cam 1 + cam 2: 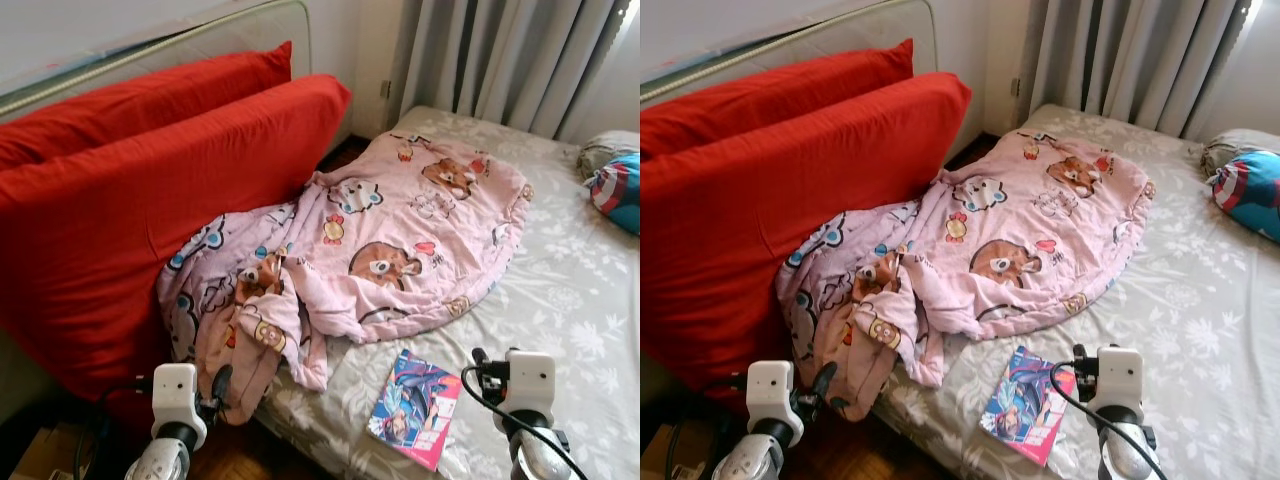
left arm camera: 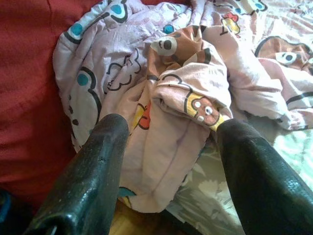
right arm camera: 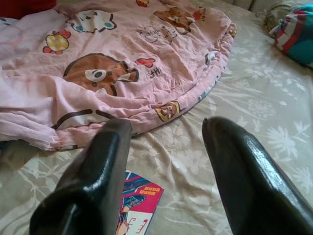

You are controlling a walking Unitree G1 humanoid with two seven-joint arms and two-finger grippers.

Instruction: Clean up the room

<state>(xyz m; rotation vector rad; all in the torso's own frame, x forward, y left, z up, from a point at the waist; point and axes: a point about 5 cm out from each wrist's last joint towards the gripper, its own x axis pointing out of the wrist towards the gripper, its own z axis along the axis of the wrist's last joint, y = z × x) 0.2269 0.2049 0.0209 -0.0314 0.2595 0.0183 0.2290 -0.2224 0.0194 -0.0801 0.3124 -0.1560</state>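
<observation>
Left gripper [image 2: 168,142]: lower left of the head frames, fingers spread wide, nothing between them; it hovers just off the bed's near corner, aimed at the hanging bunch of blanket.

Right gripper [image 3: 166,134]: lower right of the head frames, fingers wide apart and empty, well above the bedsheet [image 1: 560,330].

Comic book [image 1: 415,407]: bright cover, flat on the sheet at bottom centre, close to the bed's near edge, just left of the right gripper and a little apart from the blanket's hem.

Pink cartoon blanket [image 1: 400,230]: crumpled across the middle of the frame. Its left end is bunched and spills over the bed's near corner toward the wooden floor [image 1: 235,455]; its curved far hem lies flat on the sheet.

Open sheet: a broad bare stretch runs along the right side of the frame, from the right gripper back to the pillows.

Red cushions [image 1: 150,190]: two, large, leaning along the left, touching the blanket's bunched end.

Striped pillow [image 1: 618,190]: at the right edge, upper part.

Grey curtains [image 1: 500,60]: along the top right, behind the bed.
</observation>
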